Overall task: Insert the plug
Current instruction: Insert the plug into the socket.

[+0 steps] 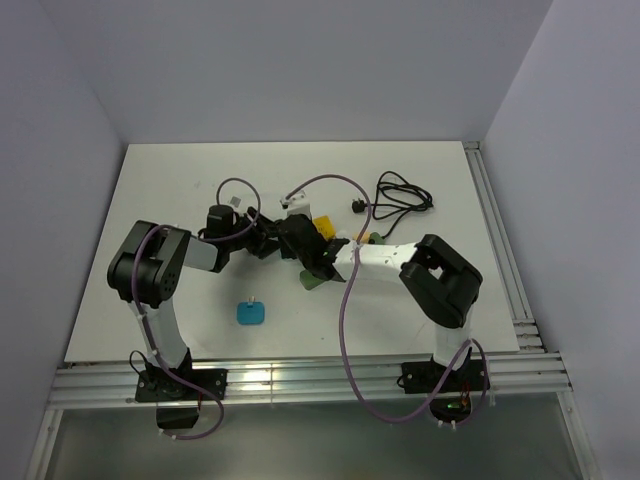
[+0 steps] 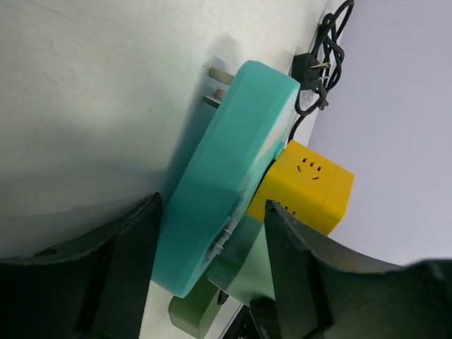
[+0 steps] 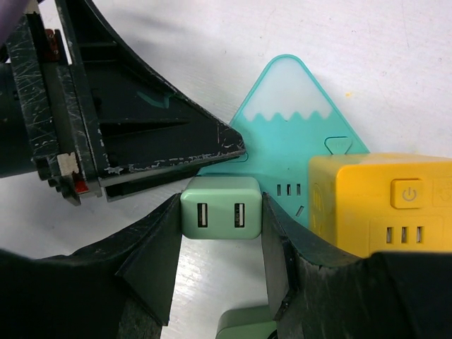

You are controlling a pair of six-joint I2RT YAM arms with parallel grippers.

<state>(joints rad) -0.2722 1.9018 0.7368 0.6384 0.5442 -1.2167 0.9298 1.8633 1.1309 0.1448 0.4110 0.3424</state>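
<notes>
From above, both arms meet over the table (image 1: 180, 200), by the yellow socket cube (image 1: 322, 228). Left wrist: the left end effector (image 2: 212, 206) straddles the teal adapter (image 2: 226, 169), grip unclear. Right wrist: the right end effector (image 3: 220, 203) clamps the green charger (image 3: 220, 215), just beside the adapter's slots.

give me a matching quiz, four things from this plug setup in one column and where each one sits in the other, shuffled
Things:
1. green usb block
2. yellow cube socket
3. black cable
4. small blue object

Places:
a. coiled at the far side of the table
b. between the fingers of the right gripper
c. lying alone, nearer the arm bases
d. right next to the teal mountain-shaped adapter

Pairs: 1-b, 2-d, 3-a, 4-c
</notes>
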